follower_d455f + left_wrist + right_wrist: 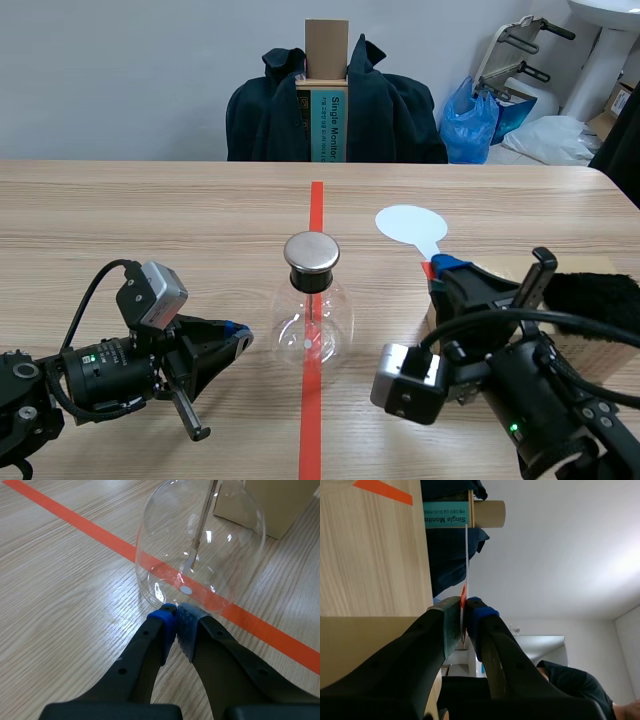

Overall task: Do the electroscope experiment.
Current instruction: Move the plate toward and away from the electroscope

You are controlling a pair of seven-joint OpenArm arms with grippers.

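Note:
The electroscope [312,315] is a clear glass flask with a round metal cap, standing on the red tape line at mid-table. In the left wrist view the flask [200,545] shows a thin rod inside. My left gripper [240,338] lies low just left of the flask's base, shut on nothing, its tips [176,612] nearly touching the glass. My right gripper [445,268] is shut on the red handle of a white round paddle [410,223], held right of the flask. In the right wrist view the paddle [466,555] appears edge-on between the pads.
A cardboard box [505,272] with a black furry cloth [600,298] on it sits under the right arm. Behind the table's far edge stands a chair draped with a dark jacket [400,110], holding a labelled box [328,125]. A blue bag [470,120] lies beyond.

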